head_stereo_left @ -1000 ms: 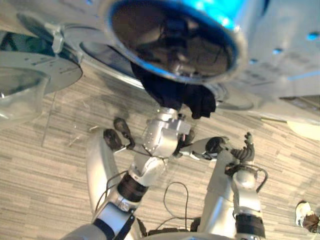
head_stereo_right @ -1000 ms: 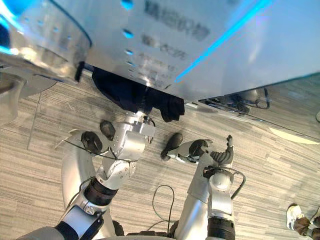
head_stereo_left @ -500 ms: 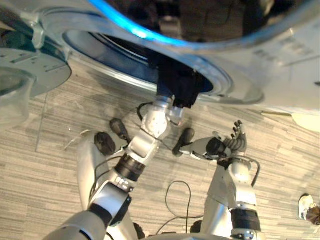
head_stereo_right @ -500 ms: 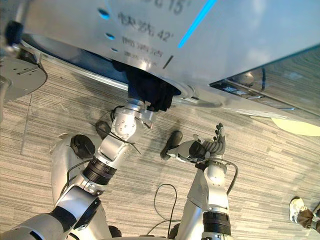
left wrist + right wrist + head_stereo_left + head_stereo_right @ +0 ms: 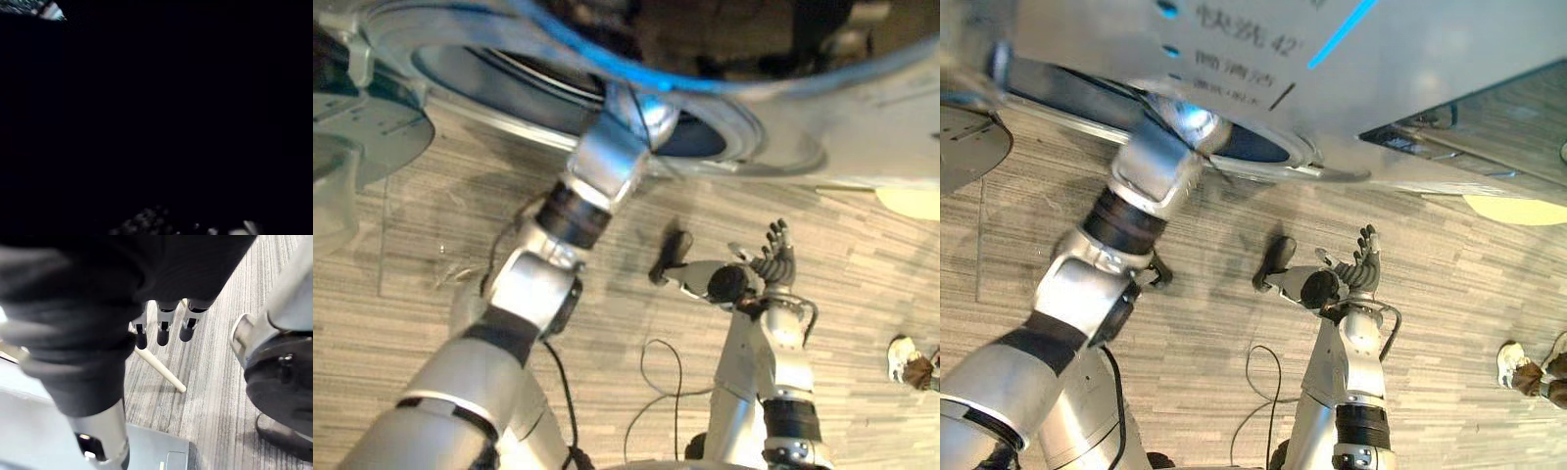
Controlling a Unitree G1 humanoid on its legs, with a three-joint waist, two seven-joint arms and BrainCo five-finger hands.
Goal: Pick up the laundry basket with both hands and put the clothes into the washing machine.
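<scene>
At the washer's mouth, reaching inside with one arm

Reaches the left arm (image 5: pixel 597 171) up past the rim of the drum opening (image 5: pixel 489 83) of the washing machine (image 5: pixel 1449 78), with the left hand buried in the dark beyond; cannot tell its grip. Holds the right hand (image 5: pixel 771 257) well apart, low over the wood-grain floor (image 5: pixel 862 323), released, fingers (image 5: pixel 161 330) straight and grasping nothing.

Cannot tell where the clothes lie; judged to be inside the drum by the left hand, going by that arm's reach. Expect soft, light, limp fabric, prone to drape, snag on the rim or trail back out. Best bunched in a full grasp at the middle and pushed well in.

Gives almost pure blackness from the left wrist, suggesting depth inside the drum and little else. From the head, adds the arm's entry, the round door (image 5: pixel 362 147) open at the left, and a person's shoe (image 5: pixel 906 360) at the far right. From the right wrist, confirms straight fingers with nothing held against the thumb.
</scene>
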